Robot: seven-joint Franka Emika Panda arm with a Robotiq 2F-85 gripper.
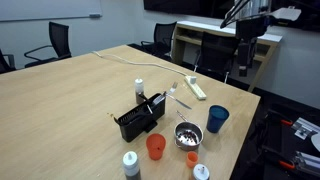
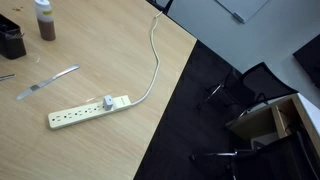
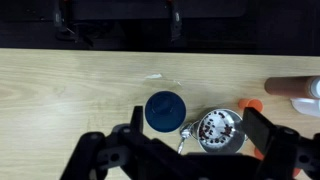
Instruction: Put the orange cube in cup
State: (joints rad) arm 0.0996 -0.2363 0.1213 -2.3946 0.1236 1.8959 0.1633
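Observation:
The tiny orange cube point(image 1: 193, 156) lies on the wooden table just in front of the metal bowl; in the wrist view it point(image 3: 254, 104) shows right of the bowl. The orange-red cup point(image 1: 155, 147) stands upright left of the bowl; in the wrist view only its edge point(image 3: 262, 152) shows beside my right finger. My gripper point(image 1: 243, 68) hangs high above the table's far right edge, well away from both. In the wrist view its fingers point(image 3: 197, 120) are spread wide and empty.
A metal bowl point(image 1: 187, 134) point(image 3: 218, 128) with dark bits and a spoon stands beside a dark blue cup point(image 1: 217, 119) point(image 3: 165, 110). There is also a black organizer point(image 1: 138, 118), a power strip point(image 2: 88, 110), a knife point(image 2: 45, 82) and bottles point(image 1: 131, 165) point(image 1: 201, 172).

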